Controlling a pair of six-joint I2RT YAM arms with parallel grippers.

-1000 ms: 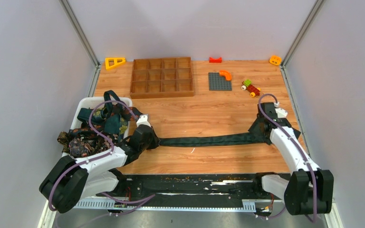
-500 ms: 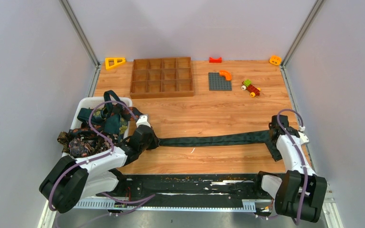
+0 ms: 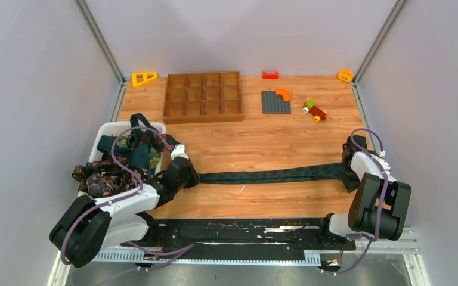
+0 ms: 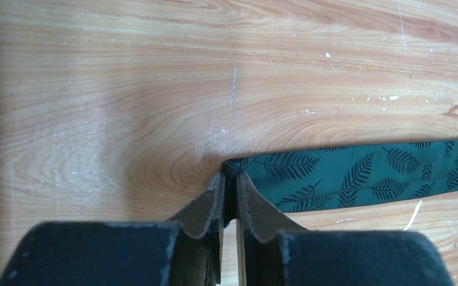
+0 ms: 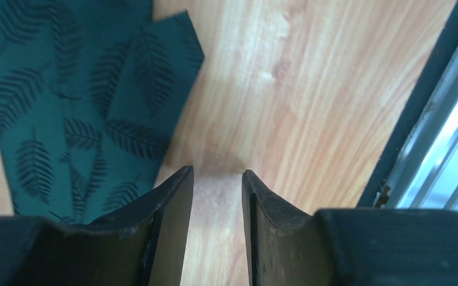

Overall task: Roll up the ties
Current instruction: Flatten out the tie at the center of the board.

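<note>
A dark green tie (image 3: 274, 174) with a fern print lies stretched flat across the wooden table. My left gripper (image 3: 192, 177) is shut on its narrow end; in the left wrist view the fingers (image 4: 229, 179) pinch the folded tip of the tie (image 4: 364, 176). My right gripper (image 3: 352, 170) hangs at the wide end. In the right wrist view it (image 5: 216, 173) stands open over bare wood, with the tie (image 5: 65, 89) just to its left and nothing between its fingers. More ties, teal (image 3: 137, 149) and brown patterned (image 3: 98, 177), are heaped in a white bin (image 3: 116, 126).
A wooden compartment tray (image 3: 203, 96) stands at the back. A grey baseplate (image 3: 275, 102), a toy car (image 3: 315, 110) and small orange and red pieces (image 3: 144, 78) lie along the far edge. The table's dark edge strip (image 5: 417, 101) runs close to the right of my right gripper.
My right arm has pulled back toward the table's right edge and turned its wrist, its jaws narrowing. The tie's wide end has shifted; my left gripper has stayed where it was.
</note>
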